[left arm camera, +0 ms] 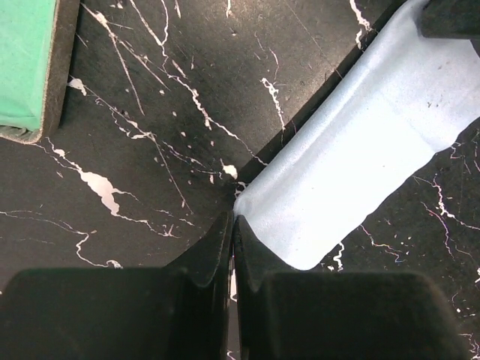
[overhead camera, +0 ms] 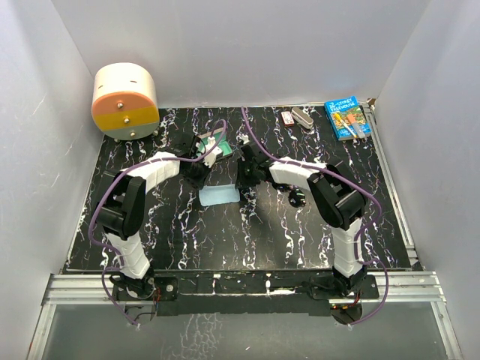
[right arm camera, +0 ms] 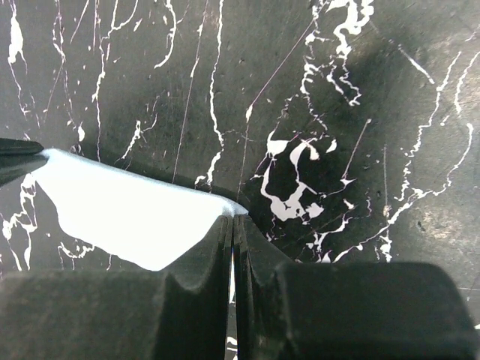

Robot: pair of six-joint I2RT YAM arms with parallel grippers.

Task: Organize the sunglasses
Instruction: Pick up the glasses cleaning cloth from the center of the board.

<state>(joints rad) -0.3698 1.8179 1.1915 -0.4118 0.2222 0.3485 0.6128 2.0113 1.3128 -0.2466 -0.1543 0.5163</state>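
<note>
The light-blue cloth (overhead camera: pixel 219 196) is stretched between my two grippers just above the black marbled table. My left gripper (overhead camera: pixel 201 177) is shut on one corner of the cloth (left arm camera: pixel 352 150), its fingertips (left arm camera: pixel 225 232) pinched together. My right gripper (overhead camera: pixel 241 178) is shut on the opposite corner of the cloth (right arm camera: pixel 127 210). The sunglasses (overhead camera: pixel 295 197), small and glossy black, lie on the table beside the right arm, apart from both grippers. The open grey-brown case (overhead camera: pixel 214 147) with teal lining (left arm camera: pixel 26 67) sits just behind the left gripper.
A round white, orange and yellow box (overhead camera: pixel 125 101) stands at the back left. A blue book (overhead camera: pixel 347 118) and two small items (overhead camera: pixel 297 118) lie at the back right. White walls enclose the table on three sides.
</note>
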